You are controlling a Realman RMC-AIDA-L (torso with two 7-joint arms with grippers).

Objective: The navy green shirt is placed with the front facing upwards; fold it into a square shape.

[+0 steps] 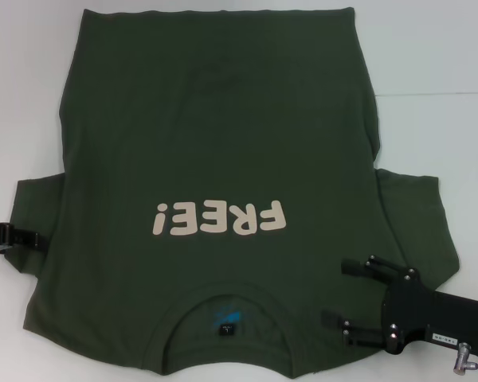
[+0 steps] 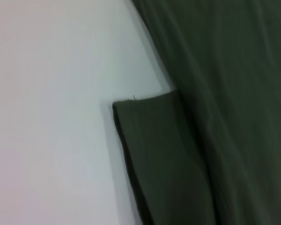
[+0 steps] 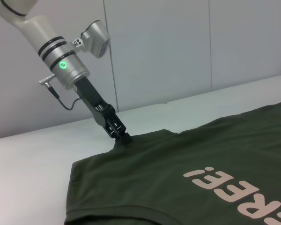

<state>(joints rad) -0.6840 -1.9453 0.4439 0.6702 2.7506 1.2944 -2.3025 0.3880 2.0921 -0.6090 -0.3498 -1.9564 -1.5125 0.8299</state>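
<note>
We see the white bench [image 1: 430,48] carrying the navy green shirt [image 1: 215,143], which fills most of the head view, front up, hem at the top of the frame, collar at the bottom centre. One sleeve [image 1: 36,215] sticks out at left centre, the other at right centre. The cream "FREE!" print [image 1: 219,217] sits just below the middle, reading upside down from the head. A small blue label [image 1: 225,317] shows inside the neck.

Left gripper [image 1: 33,239] is at the left edge of the frame, at the left sleeve; in the right wrist view its fingers [image 3: 124,138] are pressed together, pinching the sleeve edge, cloth slightly lifted there.

Right gripper [image 1: 338,294] is at lower right of the frame, over the shirt's shoulder beside the collar, fingers spread, holding nothing.
</note>
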